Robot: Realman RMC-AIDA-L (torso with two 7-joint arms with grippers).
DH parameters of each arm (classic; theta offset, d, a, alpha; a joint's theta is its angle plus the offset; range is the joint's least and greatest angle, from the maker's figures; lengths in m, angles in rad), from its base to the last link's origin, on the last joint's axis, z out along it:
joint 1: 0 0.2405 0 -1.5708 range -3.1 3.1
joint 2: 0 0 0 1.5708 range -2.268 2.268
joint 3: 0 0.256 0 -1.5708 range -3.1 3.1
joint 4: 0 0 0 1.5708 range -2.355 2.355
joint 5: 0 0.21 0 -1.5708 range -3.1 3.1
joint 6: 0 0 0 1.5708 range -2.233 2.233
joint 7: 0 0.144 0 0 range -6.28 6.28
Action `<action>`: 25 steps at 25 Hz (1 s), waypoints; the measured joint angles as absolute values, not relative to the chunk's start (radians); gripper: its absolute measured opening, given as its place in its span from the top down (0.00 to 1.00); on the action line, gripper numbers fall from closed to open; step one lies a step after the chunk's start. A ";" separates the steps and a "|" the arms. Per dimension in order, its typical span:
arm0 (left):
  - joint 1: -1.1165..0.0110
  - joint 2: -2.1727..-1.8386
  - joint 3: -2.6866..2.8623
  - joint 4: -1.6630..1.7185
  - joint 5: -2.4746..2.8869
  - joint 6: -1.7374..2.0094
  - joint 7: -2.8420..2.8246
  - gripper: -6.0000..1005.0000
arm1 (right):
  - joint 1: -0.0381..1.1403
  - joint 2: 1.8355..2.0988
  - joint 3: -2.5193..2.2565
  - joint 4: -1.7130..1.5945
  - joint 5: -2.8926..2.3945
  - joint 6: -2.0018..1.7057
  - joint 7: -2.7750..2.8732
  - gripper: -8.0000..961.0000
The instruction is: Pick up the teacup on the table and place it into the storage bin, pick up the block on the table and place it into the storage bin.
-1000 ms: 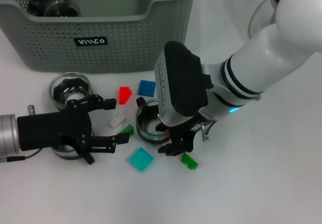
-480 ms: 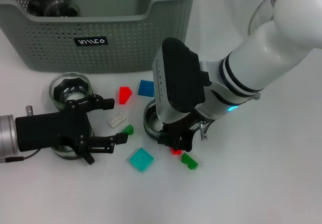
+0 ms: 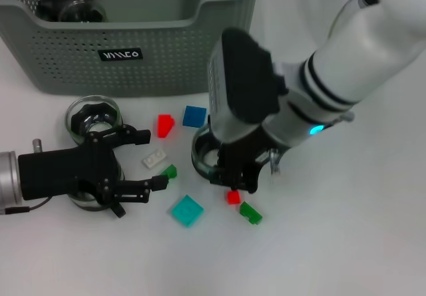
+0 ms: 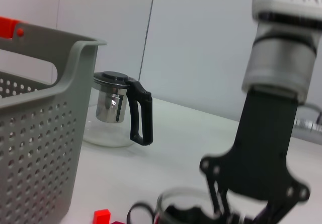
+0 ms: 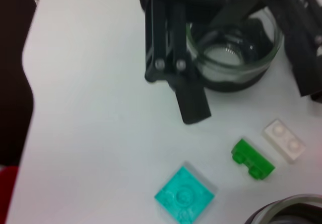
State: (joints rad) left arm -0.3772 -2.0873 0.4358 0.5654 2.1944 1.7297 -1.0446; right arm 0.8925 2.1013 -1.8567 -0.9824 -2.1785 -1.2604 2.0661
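The grey-green storage bin (image 3: 166, 50) stands at the back left, with a dark teacup (image 3: 66, 0) inside it. My right gripper (image 3: 238, 179) is shut on the near rim of a glass teacup (image 3: 205, 155) at the table's middle; the left wrist view shows it (image 4: 241, 209) reaching down into that cup (image 4: 181, 209). My left gripper (image 3: 154, 158) is open at the left, its fingers either side of a white block (image 3: 153, 157). A second teacup (image 3: 93, 118) stands behind it and a third (image 3: 83, 199) lies under its body. Red (image 3: 164, 124), blue (image 3: 194, 116), teal (image 3: 186, 210) and green (image 3: 250, 212) blocks lie around.
A small red block (image 3: 233, 197) and a small green block (image 3: 169, 171) lie close to the held cup. A clear glass pitcher (image 4: 118, 113) with a black handle stands to the right of the bin (image 4: 40, 108). In the right wrist view the teal block (image 5: 185, 194) lies near the left fingers (image 5: 191, 103).
My right gripper has risen and shifted slightly toward the bin with the teacup, uncovering the small red block. The left gripper has stayed where it was.
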 joint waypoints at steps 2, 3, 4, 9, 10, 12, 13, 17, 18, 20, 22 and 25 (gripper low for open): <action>-0.377 -2.086 0.435 0.566 2.195 1.733 -1.045 0.07 | 0.890 2.101 -1.803 -1.025 -2.194 -1.318 2.083 0.93; -0.376 -2.086 0.435 0.567 2.196 1.736 -1.045 0.07 | 0.888 2.101 -1.776 -1.048 -2.202 -1.356 2.094 0.93; -0.376 -2.086 0.435 0.569 2.198 1.739 -1.045 0.07 | 0.888 2.101 -1.745 -1.075 -2.210 -1.398 2.111 0.93; -0.369 -2.081 0.436 0.574 2.200 1.744 -1.045 0.07 | 0.899 2.100 -1.630 -1.182 -2.230 -1.536 2.173 0.93; -0.368 -2.080 0.436 0.574 2.200 1.744 -1.045 0.07 | 0.903 2.100 -1.608 -1.201 -2.230 -1.559 2.182 0.93; -0.364 -2.076 0.436 0.575 2.200 1.744 -1.045 0.07 | 0.916 2.100 -1.565 -1.232 -2.230 -1.589 2.197 0.93; -0.362 -2.075 0.436 0.576 2.200 1.744 -1.045 0.07 | 0.925 2.100 -1.544 -1.246 -2.229 -1.596 2.204 0.93; -0.361 -2.072 0.436 0.577 2.201 1.747 -1.045 0.07 | 0.971 2.101 -1.488 -1.303 -2.227 -1.620 2.237 0.93; -0.361 -2.072 0.436 0.577 2.201 1.749 -1.045 0.07 | 0.988 2.102 -1.474 -1.315 -2.227 -1.625 2.245 0.93; -0.361 -2.072 0.436 0.578 2.200 1.752 -1.044 0.07 | 1.035 2.102 -1.438 -1.323 -2.232 -1.631 2.266 0.93; -0.361 -2.072 0.436 0.578 2.198 1.753 -1.045 0.07 | 1.080 2.102 -1.402 -1.320 -2.242 -1.632 2.282 0.93; -0.363 -2.072 0.435 0.578 2.196 1.754 -1.045 0.07 | 1.137 2.104 -1.357 -1.318 -2.285 -1.613 2.287 0.93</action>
